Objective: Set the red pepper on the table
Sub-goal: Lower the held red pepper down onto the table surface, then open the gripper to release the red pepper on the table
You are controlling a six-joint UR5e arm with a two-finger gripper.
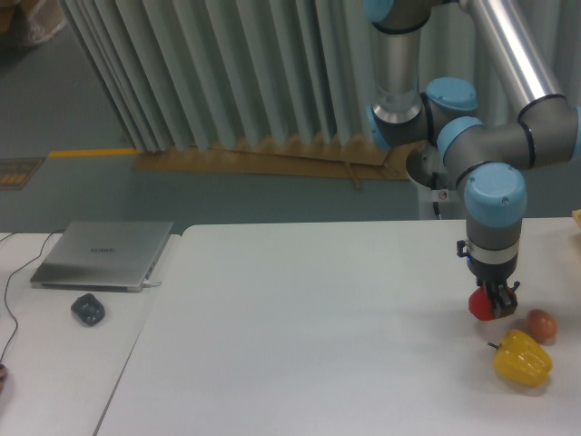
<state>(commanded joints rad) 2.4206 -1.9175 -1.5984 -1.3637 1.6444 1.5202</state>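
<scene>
We see the gripper [498,305] pointing straight down over the right part of the table [300,336], its two dark fingers closed around the red pepper [481,304]. The pepper shows as a small glossy red round shape, mostly on the left side of the fingers, with the fingers covering its right part. We cannot tell how high it is over the white tabletop, or whether its underside touches the surface. It looks nearly as wide as it is tall, so we cannot make out a clear long axis, but a dark stem shows at its upper right, behind the fingers. Just to the right of the gripper lies a small orange-brown ball [541,323], close to the fingers but apart from them. Below it and slightly to the front lies a yellow pepper [523,358], resting on its side with its dark stem pointing left toward the middle of the table; it is near the ball and apart from the red pepper. The arm [495,195] with its grey tubes and light blue joints rises above the gripper toward the top of the view. On the narrower desk [54,363] at the left sit a closed grey laptop [104,255] and a dark mouse [88,309] just in front of it.
</scene>
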